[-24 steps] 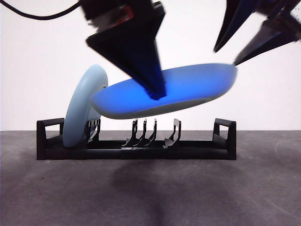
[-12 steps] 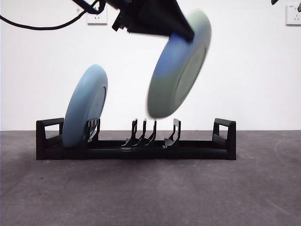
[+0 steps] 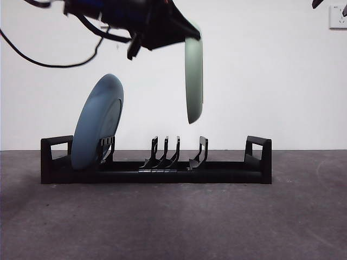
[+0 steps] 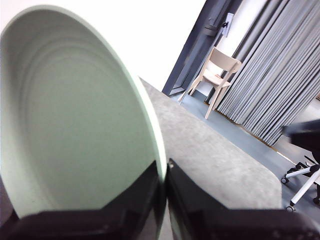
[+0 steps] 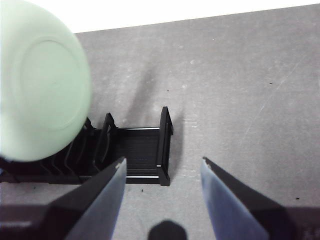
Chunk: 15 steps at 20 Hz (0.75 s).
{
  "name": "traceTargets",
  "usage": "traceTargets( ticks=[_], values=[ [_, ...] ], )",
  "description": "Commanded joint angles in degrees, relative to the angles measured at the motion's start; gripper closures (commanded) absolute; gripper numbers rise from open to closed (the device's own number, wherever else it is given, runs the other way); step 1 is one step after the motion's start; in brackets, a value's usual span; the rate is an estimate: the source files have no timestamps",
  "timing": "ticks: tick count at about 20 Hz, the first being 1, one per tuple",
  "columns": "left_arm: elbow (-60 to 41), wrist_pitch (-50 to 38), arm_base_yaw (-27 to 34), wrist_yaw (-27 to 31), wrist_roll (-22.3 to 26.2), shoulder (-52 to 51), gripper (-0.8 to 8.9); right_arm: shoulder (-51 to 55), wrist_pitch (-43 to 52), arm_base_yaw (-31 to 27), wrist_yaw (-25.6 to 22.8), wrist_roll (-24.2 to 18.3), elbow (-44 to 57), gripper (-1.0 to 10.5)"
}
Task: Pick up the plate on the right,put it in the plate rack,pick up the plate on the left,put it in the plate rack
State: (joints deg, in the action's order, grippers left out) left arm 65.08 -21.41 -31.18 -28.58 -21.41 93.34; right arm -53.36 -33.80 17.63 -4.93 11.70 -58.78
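Note:
A pale green plate [image 3: 194, 76] hangs upright and edge-on above the middle dividers of the black plate rack [image 3: 162, 172], clear of them. My left gripper [image 3: 187, 35] is shut on its upper rim; in the left wrist view the jaws [image 4: 164, 175] pinch the rim of the plate [image 4: 75, 125]. A light blue plate [image 3: 97, 122] leans in the rack's left end. My right gripper [image 5: 163, 161] is open and empty, high above the rack's right end [image 5: 162, 145], seeing the green plate [image 5: 42, 80] from its underside. Only its tip [image 3: 317, 3] shows in the front view.
The rack stands on a grey table [image 3: 217, 216] before a white wall. A wall socket [image 3: 339, 16] is at the top right. A chair [image 4: 220, 70] and grey curtains [image 4: 280, 75] lie beyond the table.
The green plate turned from lying flat to upright and edge-on over the rack's middle. The right gripper drew away up to the right, almost out of the front view.

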Motion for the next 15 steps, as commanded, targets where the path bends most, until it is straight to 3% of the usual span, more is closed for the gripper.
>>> traceTargets(
  ticks=[1, 11, 15],
  values=[
    [2.0, -0.8, 0.5, 0.0, -0.4, 2.6, 8.22, -0.5, 0.3, 0.0, -0.2, -1.1, 0.1, 7.0],
    [2.8, 8.7, -0.4, 7.0, 0.7, 7.2, 8.14, -1.9, 1.0, 0.0, -0.1, -1.1, 0.1, 7.0],
    [2.8, 12.6, -1.8, 9.3, 4.0, 7.2, 8.13, -1.9, 1.6, 0.0, -0.1, -1.1, 0.1, 7.0]
  ],
)
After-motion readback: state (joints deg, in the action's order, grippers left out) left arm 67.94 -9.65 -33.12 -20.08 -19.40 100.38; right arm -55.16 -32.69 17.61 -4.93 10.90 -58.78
